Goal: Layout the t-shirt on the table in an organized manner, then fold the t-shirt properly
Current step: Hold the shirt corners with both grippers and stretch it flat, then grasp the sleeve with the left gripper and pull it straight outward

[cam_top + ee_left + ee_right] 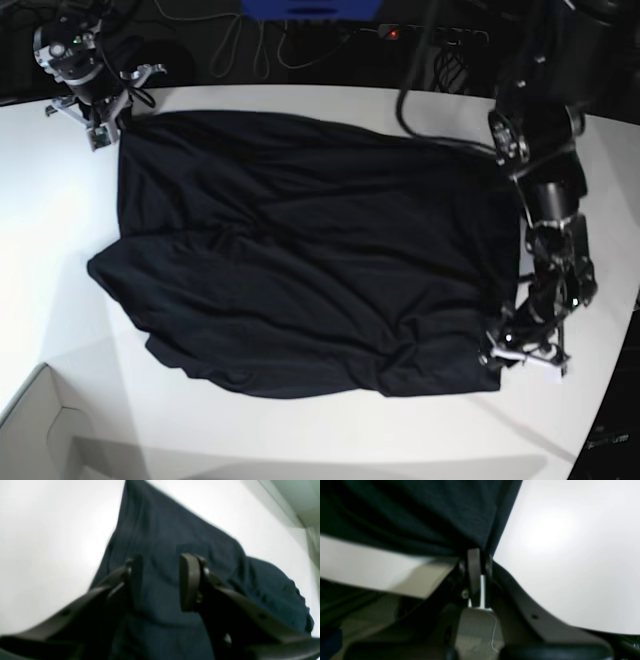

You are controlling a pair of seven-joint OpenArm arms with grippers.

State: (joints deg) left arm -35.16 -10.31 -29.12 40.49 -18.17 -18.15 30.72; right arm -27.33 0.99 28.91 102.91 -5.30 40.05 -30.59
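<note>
Right gripper (112,118), jaws clamped on the t-shirt (300,250) at 10 o'clock, anchors a corner for spreading. Left gripper (160,580), jaws apart, straddles fabric at 4 o'clock on the table (300,430).

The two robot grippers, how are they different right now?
The right gripper has its fingers pinched shut on a corner of the t-shirt; the left gripper has its fingers apart, over the cloth. In the base view, right is at the table's far edge, left nearer. Both are black.
</note>
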